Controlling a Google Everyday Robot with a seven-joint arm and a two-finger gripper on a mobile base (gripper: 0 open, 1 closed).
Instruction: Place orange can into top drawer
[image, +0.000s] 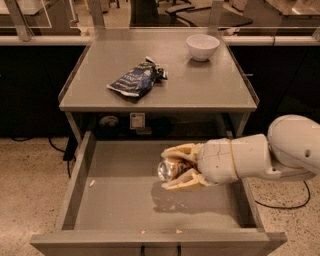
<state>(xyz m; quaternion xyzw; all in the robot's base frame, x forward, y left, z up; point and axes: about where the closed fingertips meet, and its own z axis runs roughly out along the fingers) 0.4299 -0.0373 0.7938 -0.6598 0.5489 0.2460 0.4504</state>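
Note:
The orange can lies on its side between my fingers, silver top facing left, its orange-brown body mostly hidden by them. My gripper reaches in from the right on a white arm and is shut on the can. It holds the can low over the middle of the open top drawer, a wide shallow grey metal drawer pulled out toward the camera. The can's shadow falls on the drawer floor just below it.
On the grey tabletop above lie a dark blue foil snack bag at the left and a white round bowl at the back right. The drawer's side walls and front panel ring the gripper. Speckled floor lies on both sides.

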